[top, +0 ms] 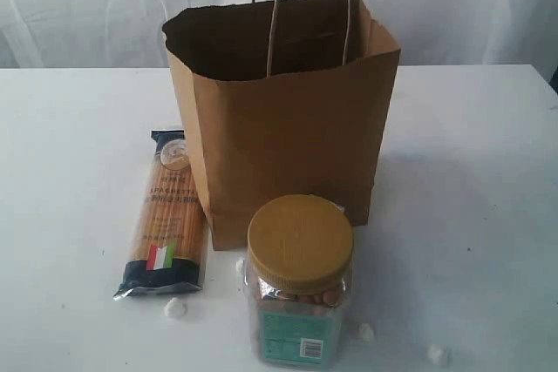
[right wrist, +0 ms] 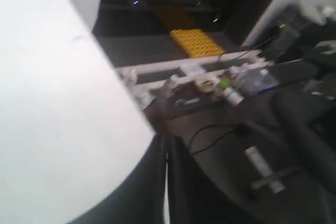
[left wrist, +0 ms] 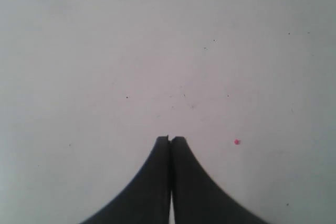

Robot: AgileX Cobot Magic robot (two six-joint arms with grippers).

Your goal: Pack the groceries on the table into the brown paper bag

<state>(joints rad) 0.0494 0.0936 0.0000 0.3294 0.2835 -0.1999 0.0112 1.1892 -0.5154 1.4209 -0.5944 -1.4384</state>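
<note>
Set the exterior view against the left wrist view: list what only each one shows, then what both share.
Only the exterior view: the brown paper bag standing open, the spaghetti packet lying flat beside it, the yellow-lidded clear jar upright in front, and small white lumps scattered nearby. Only the left wrist view: the left hand, jaws shut together with nothing between them, and a tiny red speck. Both: the plain white tabletop.
</note>
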